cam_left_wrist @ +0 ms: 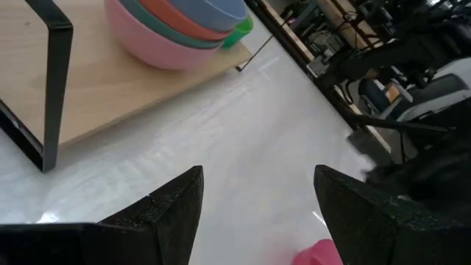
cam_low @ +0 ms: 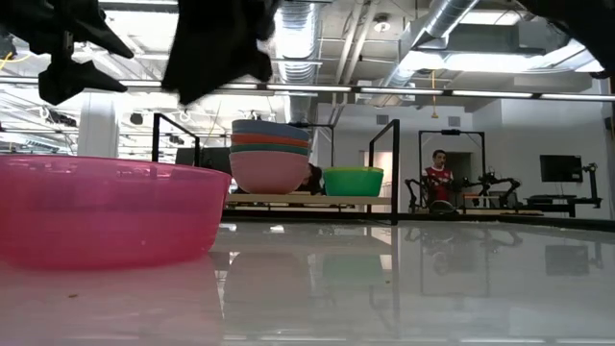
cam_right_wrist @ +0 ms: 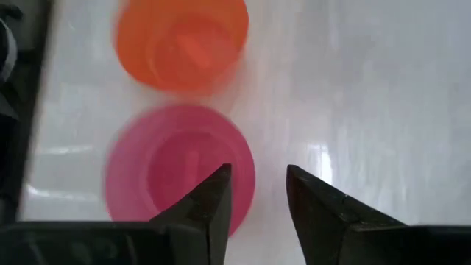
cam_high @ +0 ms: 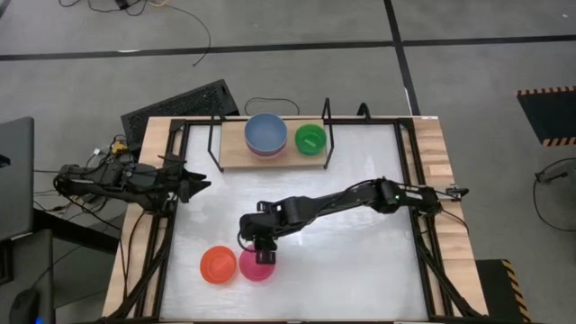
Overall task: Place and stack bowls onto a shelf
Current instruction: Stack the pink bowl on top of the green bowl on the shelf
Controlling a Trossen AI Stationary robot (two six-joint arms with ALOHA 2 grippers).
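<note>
Materials and finishes
You see a glossy white tabletop [cam_low: 404, 279], a translucent plastic magenta bowl [cam_low: 101, 207], and a matt light-wood shelf [cam_high: 236, 155].

Right gripper [cam_high: 262, 254] parted, arm outstretched; left gripper [cam_high: 200, 184] parted.

Magenta bowl [cam_high: 256, 266]: high view has it partly under right gripper [cam_high: 262, 255]; low view cuts it off at left edge, right wrist view at bottom, both blurred. Orange bowl [cam_right_wrist: 182, 44] blurred and clipped at top. Stack [cam_low: 270, 157] on shelf [cam_high: 234, 155]: high view shows only the top grey-blue bowl and a pink edge below it, rest hidden beneath. Person [cam_low: 438, 176] far back, too small for detail. Left gripper [cam_left_wrist: 254, 213] tips in full view.
</note>
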